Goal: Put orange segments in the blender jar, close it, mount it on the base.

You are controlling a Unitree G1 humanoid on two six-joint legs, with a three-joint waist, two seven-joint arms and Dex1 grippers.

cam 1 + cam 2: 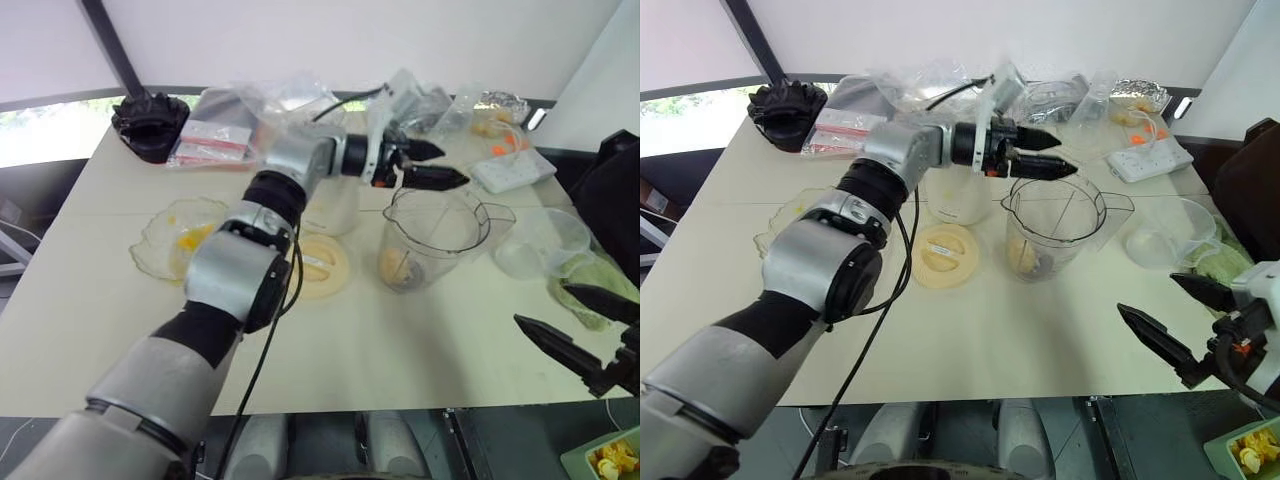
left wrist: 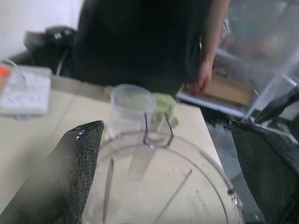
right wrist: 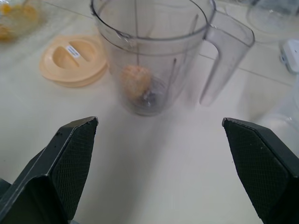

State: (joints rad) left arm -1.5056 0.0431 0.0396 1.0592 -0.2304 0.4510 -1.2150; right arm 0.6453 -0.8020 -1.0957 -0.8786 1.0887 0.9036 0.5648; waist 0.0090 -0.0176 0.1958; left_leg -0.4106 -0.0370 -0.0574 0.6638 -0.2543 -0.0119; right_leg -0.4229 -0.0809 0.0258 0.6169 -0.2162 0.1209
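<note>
1. Nearest you, the right gripper [image 1: 1180, 330] hangs well above the near right part of the table [image 1: 400, 330], its two black fingers spread wide and empty, pointing toward the blender jar [image 3: 154, 60].
2. Your left gripper [image 1: 432, 164] reaches level across the table and sits over the jar's open rim, its jaws apart with nothing between them; a segment [image 3: 136, 80] lies at the jar's bottom beside the blade hub.
3. Key relation: the remaining orange segments [image 1: 195, 238] rest in the wavy-edged glass dish [image 1: 150, 250], well to the robot's left of the jar, so the left arm is the likelier one to fetch them, swinging away from the jar toward the dish.
4. Note the cream lid [image 1: 945, 253] flat just beside the jar on its left, and the cream-white base [image 1: 960, 195] upright behind it, partly hidden by the arm.
5. Surface: a pale table, cluttered at the far side with plastic bags [image 1: 250, 110], a black toothed part [image 1: 150, 125] and a power strip [image 1: 1150, 155]; a person stands beyond the table's right end.
</note>
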